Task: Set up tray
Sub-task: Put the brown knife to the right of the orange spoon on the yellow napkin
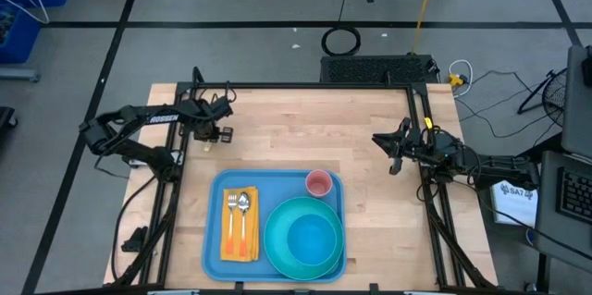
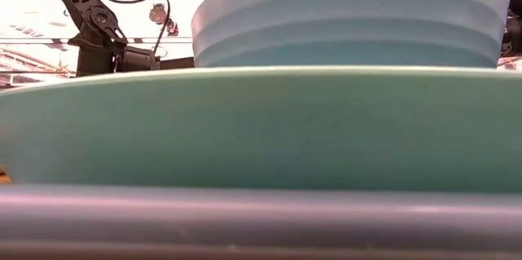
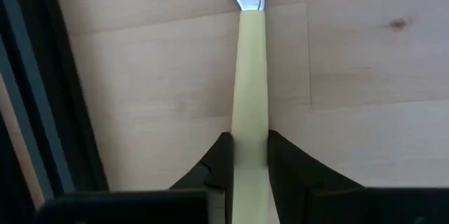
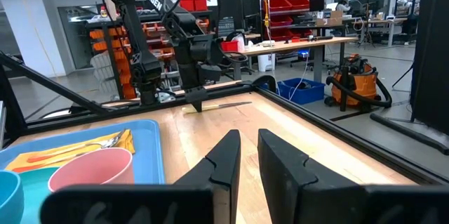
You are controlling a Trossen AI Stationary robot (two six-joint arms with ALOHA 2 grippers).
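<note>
The left tool (image 3: 245,164) is sitting at the far left of the pale wooden worktop (image 1: 305,138), and its two dark fingers are squeezing the pale yellow plastic handle of a knife with a shiny metal blade (image 3: 250,83). The knife is lying flat on the wood, well away from the tray. The right tool (image 1: 396,153) is waiting near the right side of the worktop, holding nothing, with its fingers close together and only a thin gap between them.

The big flat light-blue plastic tray with rounded corners (image 1: 212,239) is sitting at the near middle of the worktop. On it are lying a yellow cloth napkin (image 1: 228,244), a fork with an orange handle (image 1: 231,216) and a spoon with an orange handle (image 1: 244,214) on top of the napkin, a small pink plastic cup (image 1: 318,183), and a round teal plate (image 1: 277,249) with a light-blue bowl (image 1: 311,237) on it.

What could go wrong: the handle is thin and smooth, so I think the knife could be slipping or twisting in the grip when it is lifted. It could also be bumping the tray rim, or knocking the fork and spoon crooked when it is put down.

Counting: one tray, one napkin, one fork, one spoon, one knife, one cup, one plate, one bowl, two tools
</note>
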